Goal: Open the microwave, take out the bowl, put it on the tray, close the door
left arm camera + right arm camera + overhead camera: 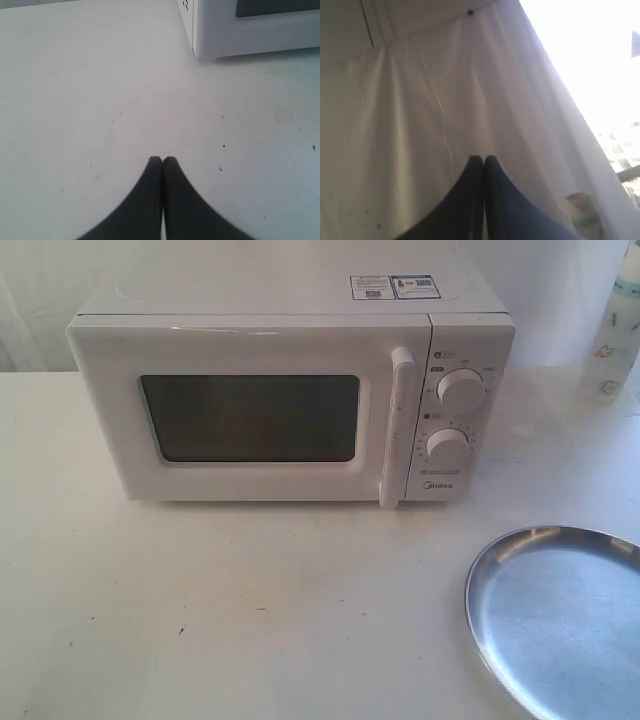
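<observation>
The white Midea microwave (290,390) stands at the back of the table with its door (245,415) shut, bar handle (396,425) upright beside two round dials. The bowl is hidden; nothing shows through the dark window. The silver tray (560,615) lies at the front right, nothing on it. Neither gripper shows in the exterior view. My left gripper (162,160) is shut and empty above bare table, with the microwave's lower corner (200,35) some way ahead of it. My right gripper (483,159) is shut and empty, facing a white curtain.
A white bottle (618,325) stands at the back right, next to the microwave. White curtain (445,110) hangs behind the scene. The white table (230,610) stretches in front of the microwave, with small dark specks on it.
</observation>
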Robot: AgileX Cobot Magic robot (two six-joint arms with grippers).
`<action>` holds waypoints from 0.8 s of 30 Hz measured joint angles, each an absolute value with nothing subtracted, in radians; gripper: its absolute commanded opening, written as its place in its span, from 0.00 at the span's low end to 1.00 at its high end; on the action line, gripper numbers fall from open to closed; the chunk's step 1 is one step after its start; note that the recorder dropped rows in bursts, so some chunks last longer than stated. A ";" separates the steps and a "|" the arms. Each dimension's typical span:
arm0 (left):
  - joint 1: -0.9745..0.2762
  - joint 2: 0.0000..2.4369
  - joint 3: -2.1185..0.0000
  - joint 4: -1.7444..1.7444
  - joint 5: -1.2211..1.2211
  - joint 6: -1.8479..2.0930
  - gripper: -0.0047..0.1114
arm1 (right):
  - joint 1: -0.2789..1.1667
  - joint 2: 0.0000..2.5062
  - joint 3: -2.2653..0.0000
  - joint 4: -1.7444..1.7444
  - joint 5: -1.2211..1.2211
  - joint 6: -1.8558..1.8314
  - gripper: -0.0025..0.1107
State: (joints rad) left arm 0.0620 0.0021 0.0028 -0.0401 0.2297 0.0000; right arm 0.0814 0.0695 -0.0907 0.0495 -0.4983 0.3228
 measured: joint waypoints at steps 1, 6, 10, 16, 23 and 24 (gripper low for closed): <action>0.062 0.002 0.003 -0.040 0.230 0.000 0.04 | 0.081 0.106 -0.122 0.019 -0.526 0.351 0.02; 0.062 0.002 0.003 -0.040 0.230 0.000 0.04 | 0.081 0.369 -0.329 -0.271 -0.602 0.521 0.02; 0.062 0.002 0.003 -0.040 0.230 0.000 0.04 | 0.081 0.644 -0.497 -0.650 -0.664 0.785 0.02; 0.062 0.002 0.003 -0.040 0.230 0.000 0.04 | 0.081 1.054 -0.595 -1.152 -1.040 0.835 0.02; 0.062 0.002 0.003 -0.040 0.230 0.000 0.04 | 0.081 1.397 -0.597 -1.274 -1.198 0.708 0.02; 0.062 0.002 0.003 -0.040 0.230 0.000 0.04 | 0.081 1.437 -0.597 -1.269 -1.200 0.685 0.02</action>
State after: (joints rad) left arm 0.0620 0.0021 0.0028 -0.0401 0.2297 0.0000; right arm 0.0814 1.4369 -0.5970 -1.2690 -1.2003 0.6854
